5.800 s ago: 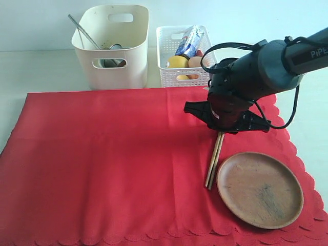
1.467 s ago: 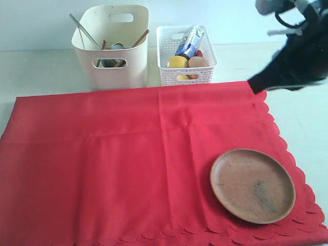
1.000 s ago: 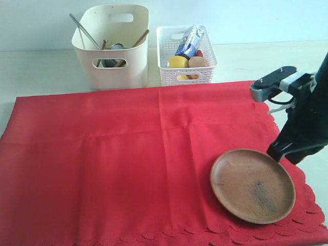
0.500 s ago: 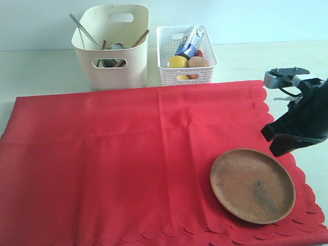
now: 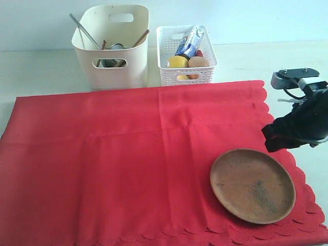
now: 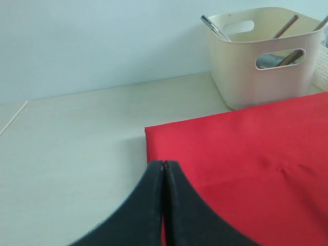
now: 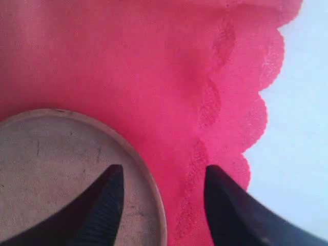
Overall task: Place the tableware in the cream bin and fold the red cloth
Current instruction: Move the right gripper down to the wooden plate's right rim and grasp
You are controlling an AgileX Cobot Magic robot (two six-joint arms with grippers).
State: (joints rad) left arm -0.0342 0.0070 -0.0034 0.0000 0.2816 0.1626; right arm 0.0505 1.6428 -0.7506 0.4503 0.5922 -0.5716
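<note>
Comparing with half a second back, the right pincer [image 7: 163,171] has shifted slightly outward along the edge of the cloth [image 5: 128,164]; the plate [image 5: 252,185] just below it has not moved. Nearly six seconds back this pincer stood over the chopsticks [image 5: 141,37] on the cloth. They now lean inside the bin [image 5: 110,69], well apart from the pincer, beyond the cloth's far edge. Its fingers are spread wide and hold nothing: one hangs over the plate rim, the other over the scalloped hem.

The left pincer [image 6: 163,165] is pressed closed with nothing between, beside a cloth corner; only its own wrist view shows it. The right arm is cut off at the picture's edge. The bin's contents show only in part. Print on the carton [image 5: 190,40] in the basket [image 5: 205,74] is too small to read.
</note>
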